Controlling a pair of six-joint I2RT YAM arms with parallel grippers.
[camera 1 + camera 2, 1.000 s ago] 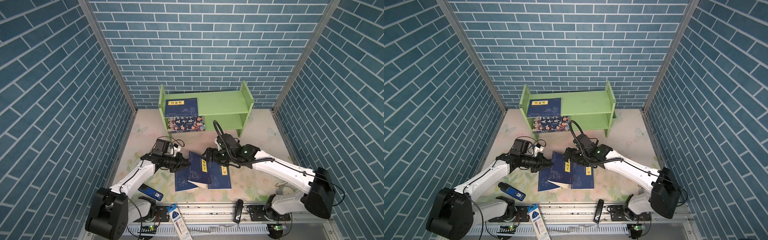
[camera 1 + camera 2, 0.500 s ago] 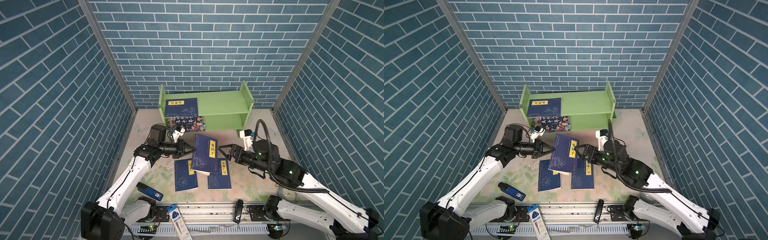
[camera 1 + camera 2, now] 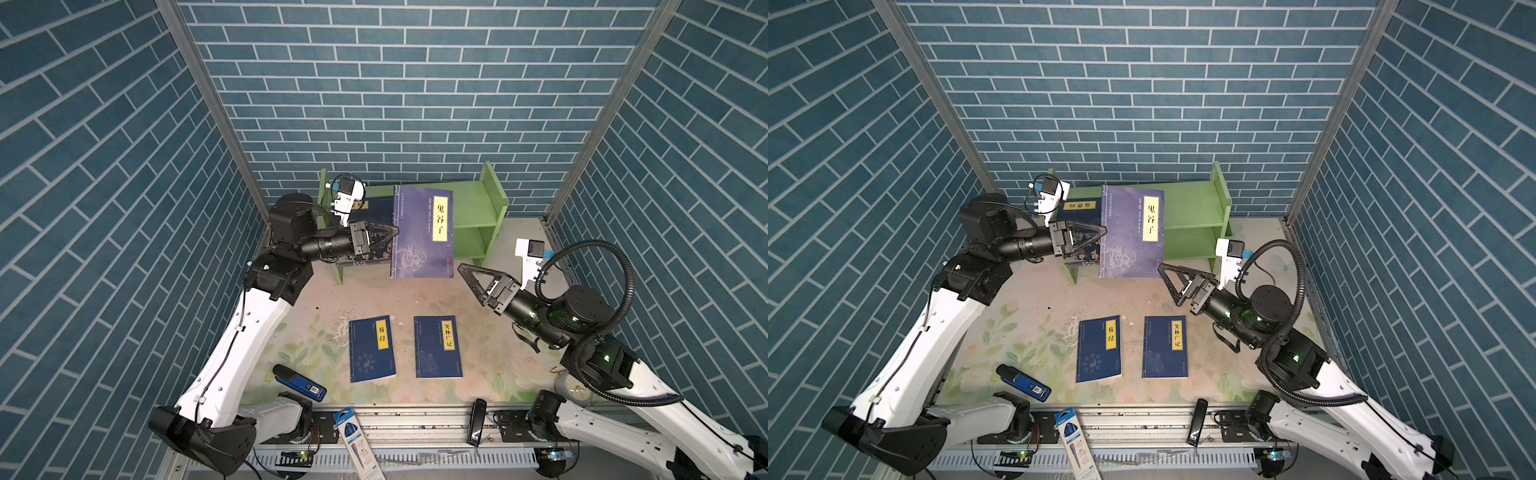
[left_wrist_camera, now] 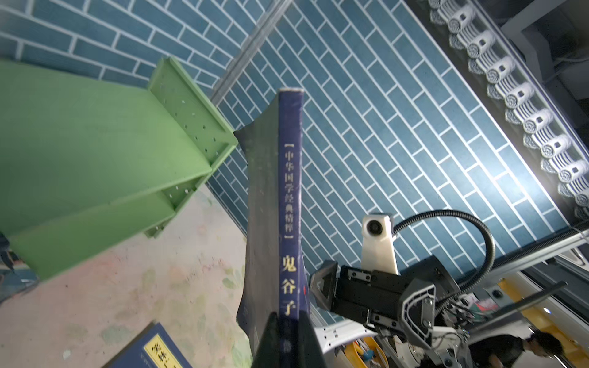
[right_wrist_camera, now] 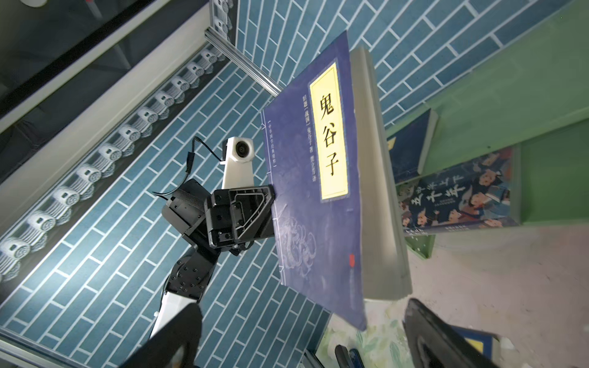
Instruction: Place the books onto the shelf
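Note:
My left gripper (image 3: 392, 232) is shut on the spine of a navy book with a yellow label (image 3: 422, 232), held upright in the air in front of the light green shelf (image 3: 473, 203). The left wrist view shows both fingers clamping the spine (image 4: 288, 207). Another navy book (image 3: 376, 210) lies on the shelf's top tier, and the cartoon-face book (image 5: 459, 194) on the lower tier. Two navy books (image 3: 371, 349) (image 3: 438, 347) lie flat on the table. My right gripper (image 3: 471, 284) is open and empty, to the right of and below the held book.
A blue handheld device (image 3: 299, 382) lies at the table's front left. A pen package (image 3: 359, 444) and a black stick (image 3: 476, 422) rest on the front rail. Blue brick walls close in the left, back and right sides.
The left gripper has lifted one book off the table pile and carried it up and back toward the shelf. The right arm has pulled away from the books to the right.

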